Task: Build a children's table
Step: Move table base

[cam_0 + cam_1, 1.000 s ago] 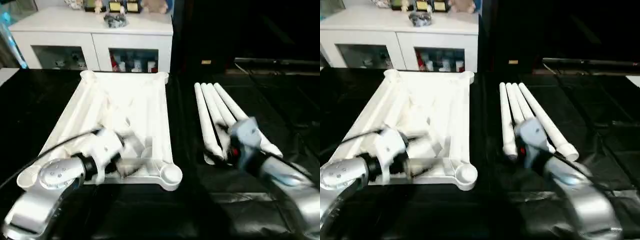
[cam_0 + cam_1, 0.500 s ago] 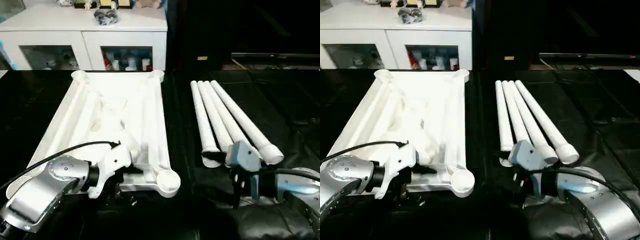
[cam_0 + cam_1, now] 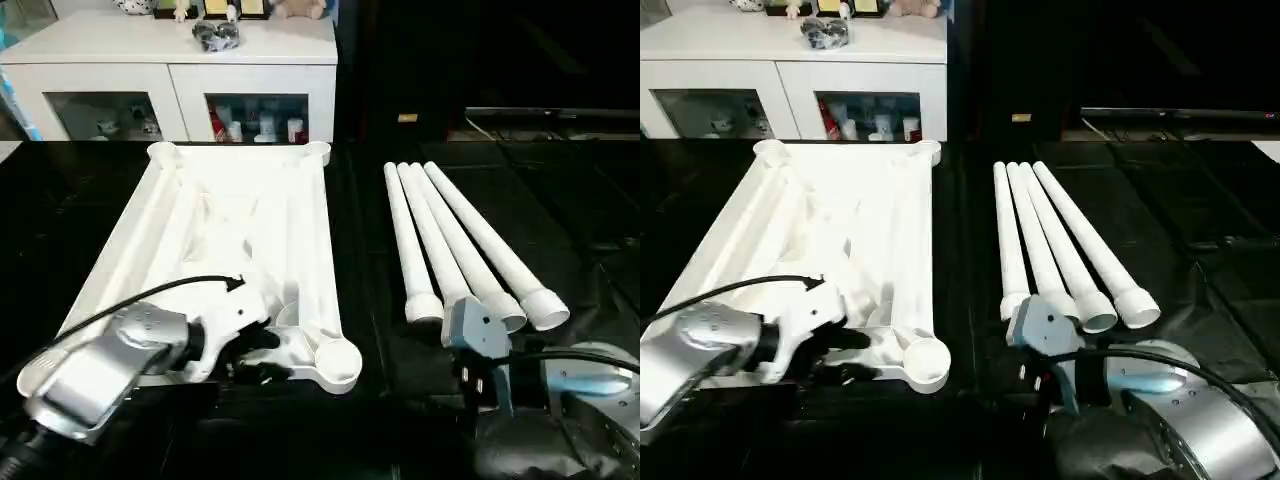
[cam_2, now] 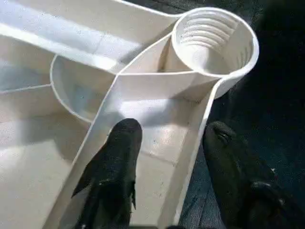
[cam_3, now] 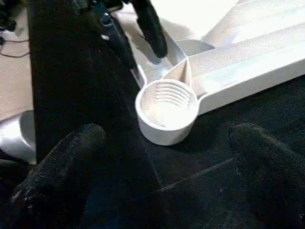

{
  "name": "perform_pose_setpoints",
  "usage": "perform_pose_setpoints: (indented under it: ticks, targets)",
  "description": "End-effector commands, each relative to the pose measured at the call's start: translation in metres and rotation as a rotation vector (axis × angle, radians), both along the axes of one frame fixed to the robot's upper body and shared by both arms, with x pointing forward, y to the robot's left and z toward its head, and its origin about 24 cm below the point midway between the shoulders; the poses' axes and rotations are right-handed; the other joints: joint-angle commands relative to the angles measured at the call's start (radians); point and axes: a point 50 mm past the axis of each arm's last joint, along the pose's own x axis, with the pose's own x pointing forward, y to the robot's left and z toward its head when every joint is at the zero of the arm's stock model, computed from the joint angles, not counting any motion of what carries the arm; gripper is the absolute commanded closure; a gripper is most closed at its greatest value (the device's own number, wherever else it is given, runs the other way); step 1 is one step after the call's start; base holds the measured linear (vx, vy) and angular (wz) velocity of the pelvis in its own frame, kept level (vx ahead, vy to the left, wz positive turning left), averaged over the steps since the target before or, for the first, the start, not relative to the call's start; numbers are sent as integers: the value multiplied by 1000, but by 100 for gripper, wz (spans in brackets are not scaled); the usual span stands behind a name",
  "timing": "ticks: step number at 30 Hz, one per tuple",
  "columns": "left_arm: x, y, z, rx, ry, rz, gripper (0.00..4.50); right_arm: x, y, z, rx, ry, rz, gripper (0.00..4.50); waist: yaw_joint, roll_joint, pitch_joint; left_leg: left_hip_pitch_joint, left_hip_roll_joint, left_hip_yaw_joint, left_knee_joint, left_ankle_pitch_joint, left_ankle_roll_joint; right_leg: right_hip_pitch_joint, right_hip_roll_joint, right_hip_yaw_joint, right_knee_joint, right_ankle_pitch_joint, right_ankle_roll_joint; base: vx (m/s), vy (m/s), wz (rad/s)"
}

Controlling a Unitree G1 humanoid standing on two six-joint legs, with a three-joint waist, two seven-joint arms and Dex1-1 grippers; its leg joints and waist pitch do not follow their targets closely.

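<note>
Left gripper straddling the near rim of the upturned table top, right gripper waiting wide open.

The table top is lying upside down on the black surface, ribs facing up, in front of the white cabinet. The left gripper is standing at its near edge beside the threaded corner socket: one finger is sitting inside the rim wall, the other outside it, with a gap on both sides, so the jaws are not clamped. The right gripper's fingers are spread far apart, pointing toward that same socket and holding nothing. The four legs are lying side by side to the right of the top, just ahead of the right arm.
</note>
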Motion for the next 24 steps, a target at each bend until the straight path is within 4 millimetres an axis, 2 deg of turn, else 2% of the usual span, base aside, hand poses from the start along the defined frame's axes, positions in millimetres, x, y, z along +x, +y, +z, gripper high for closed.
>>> perform_pose_setpoints:
  ticks: [1,2,7,10,11,16,22,24]
  targets:
    - [3,1,5,11,-18,-1,238,-4,2,2,-4,4,32,0,0,2,-42,10,66,-25,-79,-227,12,21,-84,50,-84,-134,-210,0,0,0]
    - [2,0,4,13,-7,-14,254,-5,2,2,-7,8,38,0,1,5,-42,11,66,-25,-79,-231,12,20,-85,50,-84,-142,-210,0,0,0]
    - [-2,0,2,18,21,-30,295,-5,2,2,-10,10,45,0,1,0,-37,14,68,-25,-83,-269,3,17,-86,51,-90,-209,-202,0,0,0]
    - [-7,1,1,32,42,-54,317,-5,3,1,-14,11,49,0,2,1,-37,15,68,-26,-84,-272,1,15,-87,52,-92,-235,-193,0,0,0]
    - [-8,1,0,35,45,-58,334,-5,3,0,-15,12,49,0,1,1,-36,14,67,-26,-84,-271,1,15,-87,53,-92,-235,-190,0,0,0]
    - [-10,3,-3,56,48,-51,366,-5,3,0,-20,13,51,0,0,0,-37,12,68,-26,-84,-259,2,16,-86,52,-90,-210,-194,0,0,0]
    - [0,2,-7,62,12,54,414,-3,3,0,-20,9,52,0,1,0,-37,12,69,-24,-83,-251,6,16,-88,52,-90,-201,-201,0,0,0]
    - [10,0,-6,19,-8,164,420,-1,3,0,-21,2,45,0,-2,-2,-37,11,68,-23,-83,-255,3,18,-87,52,-90,-206,-203,0,0,0]
